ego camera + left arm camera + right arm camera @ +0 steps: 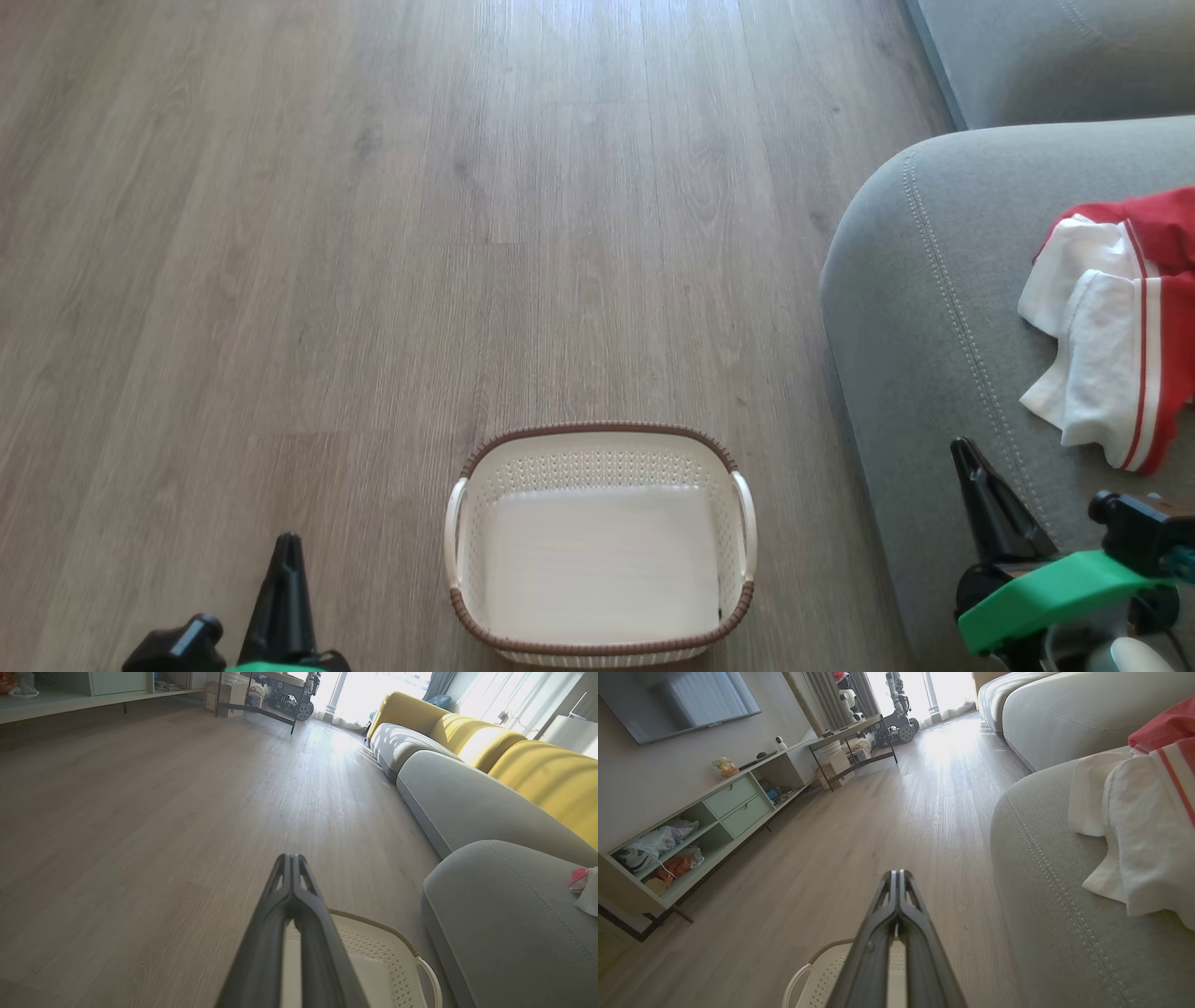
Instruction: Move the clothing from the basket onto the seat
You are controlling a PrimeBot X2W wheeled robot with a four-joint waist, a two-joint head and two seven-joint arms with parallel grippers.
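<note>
The cream basket [742,523] with its brown rim stands on the floor at the bottom middle of the head view, and nothing lies inside it. Red and white clothing [1116,327] lies crumpled on the grey seat [934,308] at the right. My left gripper [287,544] is shut with nothing in it, low at the left of the basket. At the seat's front edge my right gripper [962,450] is also shut and holds nothing. In the left wrist view the left gripper [291,857] points over the basket [387,952]; the right gripper [896,873] has the clothing [1139,812] to its right.
Wood floor stretches ahead and to the left. More grey sofa cushions [462,798] with yellow backs [546,774] run along the right. A low shelf unit [714,821] under a wall screen stands across the room, with a metal-framed table [852,746] beyond it.
</note>
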